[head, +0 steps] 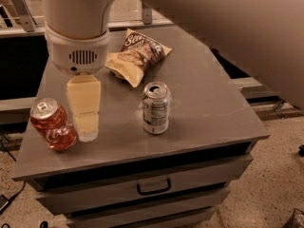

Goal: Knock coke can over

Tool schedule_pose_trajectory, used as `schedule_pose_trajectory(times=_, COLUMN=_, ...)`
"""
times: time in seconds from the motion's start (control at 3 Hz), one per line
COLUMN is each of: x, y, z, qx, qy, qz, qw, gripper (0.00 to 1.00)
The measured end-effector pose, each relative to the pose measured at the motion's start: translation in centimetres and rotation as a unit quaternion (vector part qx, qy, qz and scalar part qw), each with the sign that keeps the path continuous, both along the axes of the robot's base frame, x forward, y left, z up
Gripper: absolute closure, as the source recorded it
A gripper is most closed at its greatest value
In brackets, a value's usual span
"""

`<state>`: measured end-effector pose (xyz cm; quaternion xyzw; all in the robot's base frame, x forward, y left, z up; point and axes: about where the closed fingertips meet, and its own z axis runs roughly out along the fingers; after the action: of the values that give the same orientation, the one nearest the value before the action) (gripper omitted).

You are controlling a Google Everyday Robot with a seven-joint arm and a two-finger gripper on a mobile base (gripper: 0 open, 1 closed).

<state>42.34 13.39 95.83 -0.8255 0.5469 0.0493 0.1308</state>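
Note:
The red coke can (pixel 53 126) with white script stands at the front left of the grey cabinet top (pixel 213 94), leaning slightly to the left in this view. My gripper (pixel 87 127), cream-coloured under a white wrist housing, hangs down right beside the can's right side, its tip well above the tabletop. It is not touching the can. The arm covers the upper right of the view.
A silver, white-green can (pixel 156 108) stands upright near the middle front. A crumpled chip bag (pixel 137 56) lies behind it. The cabinet has drawers with a dark handle (pixel 153 188). The can is near the left and front edges.

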Motion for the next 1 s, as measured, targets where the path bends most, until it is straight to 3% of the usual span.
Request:
schedule_pose_trajectory(times=0.33, x=0.0, y=0.0, z=0.0, qx=0.0, qy=0.0, qz=0.0, qw=1.0, gripper=0.0)
schedule_pose_trajectory(times=1.0, x=2.3, y=-0.4, z=-0.7, qx=0.069, qy=-0.009, qz=-0.006, qw=0.9975, gripper=0.0)
